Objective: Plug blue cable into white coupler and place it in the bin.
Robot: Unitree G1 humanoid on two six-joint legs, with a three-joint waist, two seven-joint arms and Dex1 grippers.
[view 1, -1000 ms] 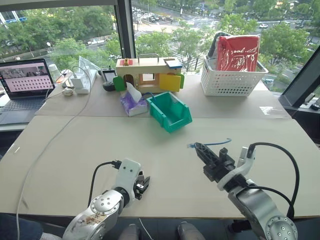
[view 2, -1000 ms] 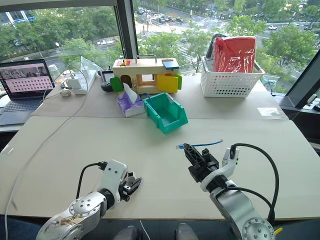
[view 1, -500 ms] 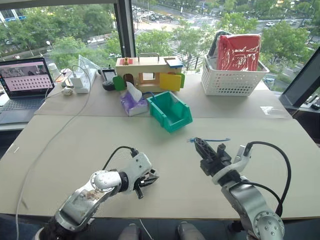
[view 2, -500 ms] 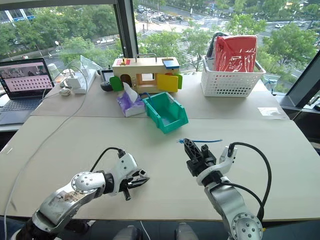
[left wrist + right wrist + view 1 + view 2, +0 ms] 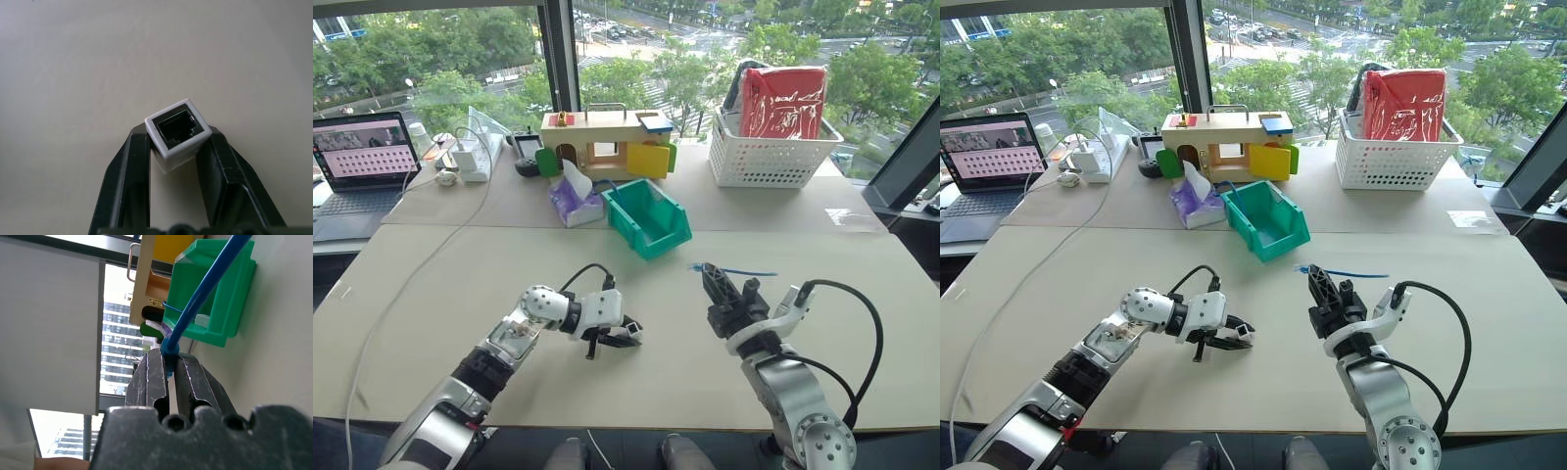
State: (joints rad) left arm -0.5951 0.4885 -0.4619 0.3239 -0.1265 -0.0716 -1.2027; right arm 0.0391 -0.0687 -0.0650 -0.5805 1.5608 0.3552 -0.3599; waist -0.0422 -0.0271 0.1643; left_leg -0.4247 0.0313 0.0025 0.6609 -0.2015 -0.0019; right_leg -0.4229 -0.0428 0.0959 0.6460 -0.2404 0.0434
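A purple tissue pack is sitting just beside the bin on its left, and a wooden toy house with green and yellow doors is standing right behind both. Further right, a white lattice basket is holding a red package. At the far left edge a laptop is lying open, with a long white cable trailing from a white box across the table. The stretch of table between the 2 grippers and the bin is lying bare.

The left gripper is reaching in low over the table, pointing toward the robot's right and tilted slightly down. Its 2 fingers are clamping the white coupler from both sides, with the dark socket opening facing back toward the wrist. The right gripper is standing raised above the table, pointing forward. Its fingers are pinched tight on the blue cable near its plug end; the cord is running off to the right from the fingertips. The 2 grippers are well apart.

The bin is resting on the table with its cut-away front turned toward the robot, well ahead of both grippers; whether anything is lying inside is hard to tell.
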